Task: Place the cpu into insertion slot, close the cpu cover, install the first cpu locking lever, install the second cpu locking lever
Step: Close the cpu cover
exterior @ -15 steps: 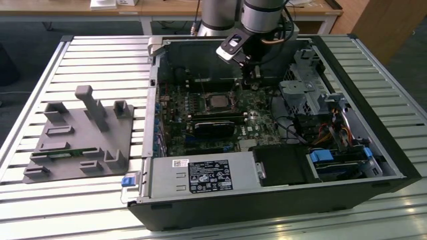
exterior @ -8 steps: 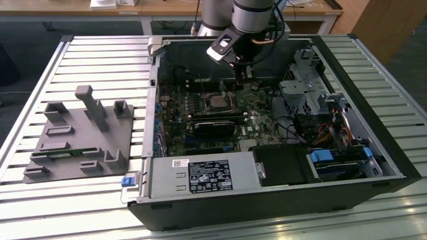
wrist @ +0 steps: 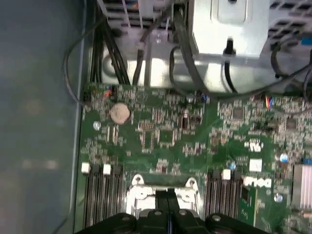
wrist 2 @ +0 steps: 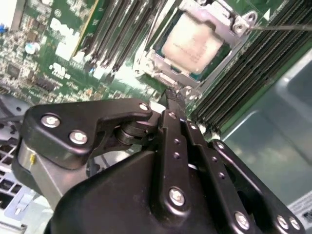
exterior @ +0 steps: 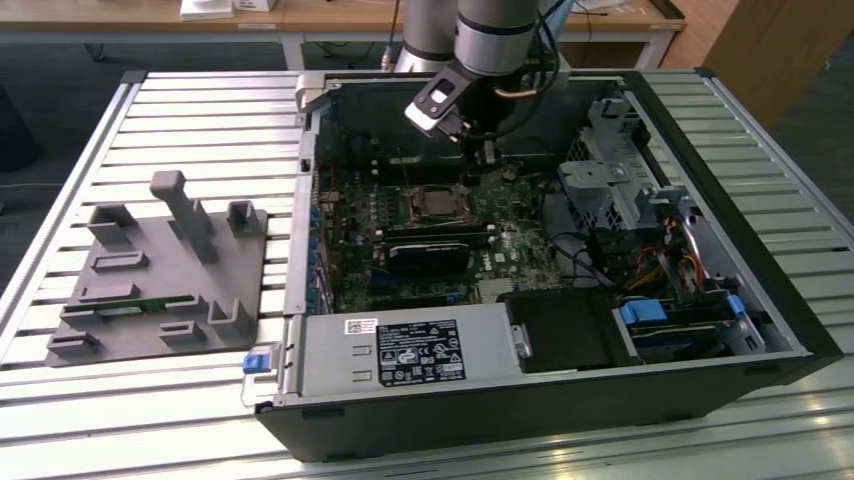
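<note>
Exterior view: open computer case [exterior: 534, 400] lies on slatted table [exterior: 200, 90], taking frame centre and the exterior view's right. The grey fixture [exterior: 160, 270] sits on the exterior view's left. Up top centre the arm [exterior: 494, 35] reaches in, with the gripper [exterior: 471, 172] just up-right of the insertion slot [exterior: 434, 203] mid-frame. Second wrist view: fingers [wrist 2: 175, 126] pressed together, nothing seen between them, tips just beside the socket edge. The cpu cover [wrist 2: 219, 14] lies down around the cpu [wrist 2: 192, 44], which is seated in the slot.

The stand [exterior: 147, 275] lies on the table [exterior: 200, 110] at the exterior view's left, beside the computer case [exterior: 534, 425]; the chip [wrist 2: 192, 44] sits in the socket [wrist 2: 147, 64].
</note>
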